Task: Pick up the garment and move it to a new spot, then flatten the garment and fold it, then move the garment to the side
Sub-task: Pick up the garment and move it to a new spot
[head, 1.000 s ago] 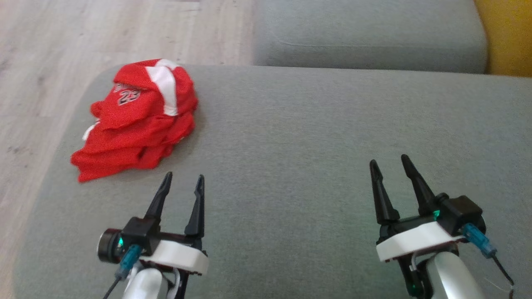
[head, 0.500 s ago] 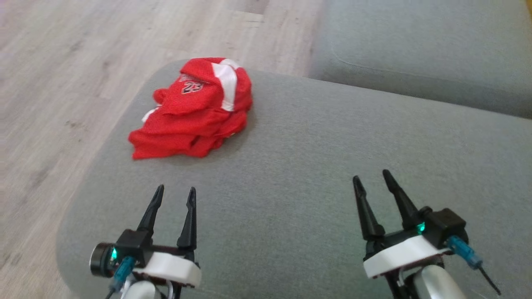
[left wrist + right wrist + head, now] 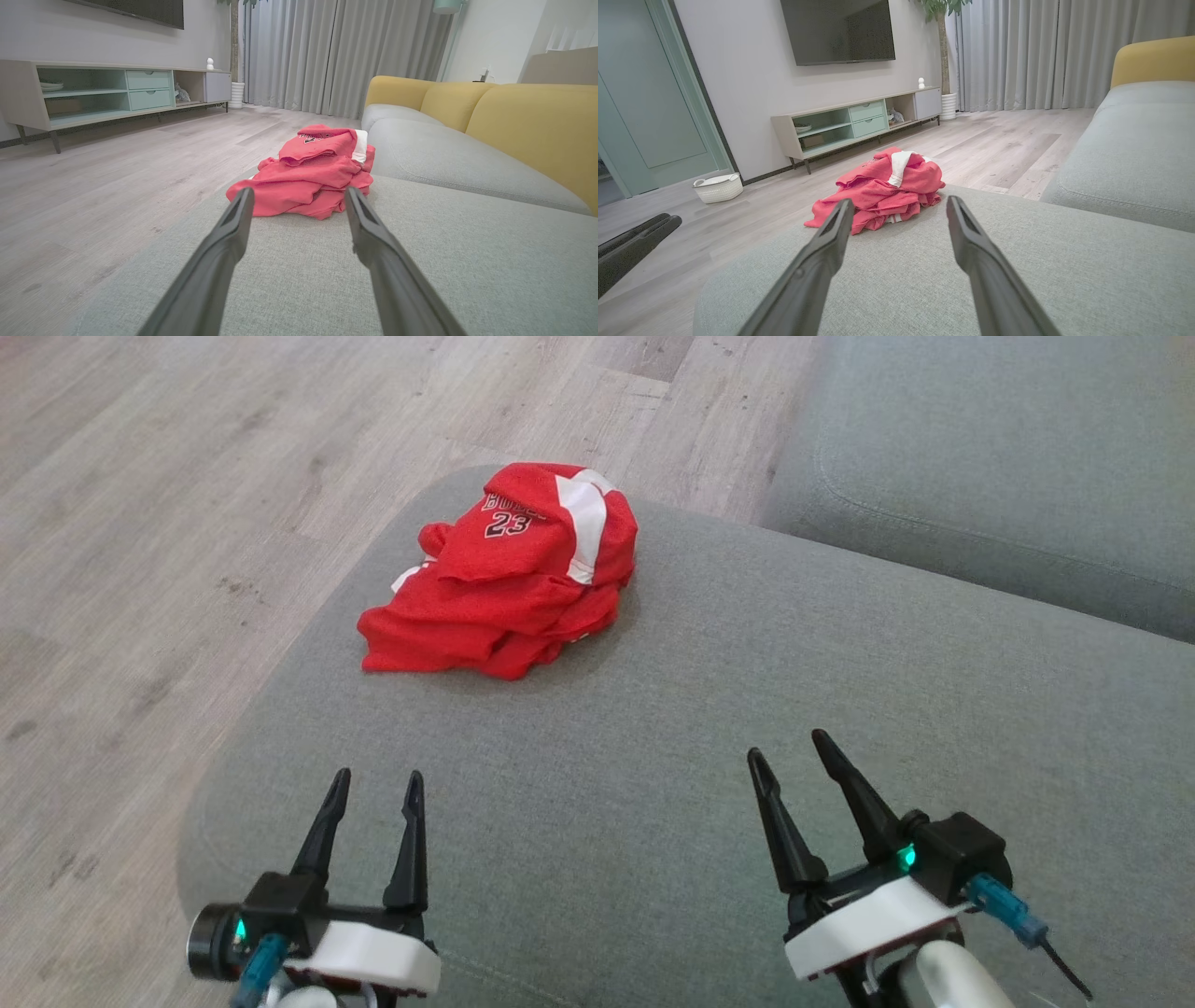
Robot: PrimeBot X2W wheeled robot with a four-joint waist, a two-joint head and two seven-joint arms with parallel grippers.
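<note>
Nearest are two pincers: the left pincer point(image 3: 378, 775) and the right pincer point(image 3: 786, 745) hover low over the grey sofa seat point(image 3: 653, 756), both spread wide and empty. Well beyond them, one red garment point(image 3: 504, 588) lies in a crumpled heap at the seat's far left corner, beside the wooden floor point(image 3: 187, 523). By that, the pickup, flattening, folding and setting aside all appear undone.

Garment point(image 3: 509, 579) on cushion point(image 3: 709, 747), far-left corner

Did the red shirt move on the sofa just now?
No. The red shirt still lies by the same far corner of the grey cushion; the whole picture shifted, so the camera turned.
</note>
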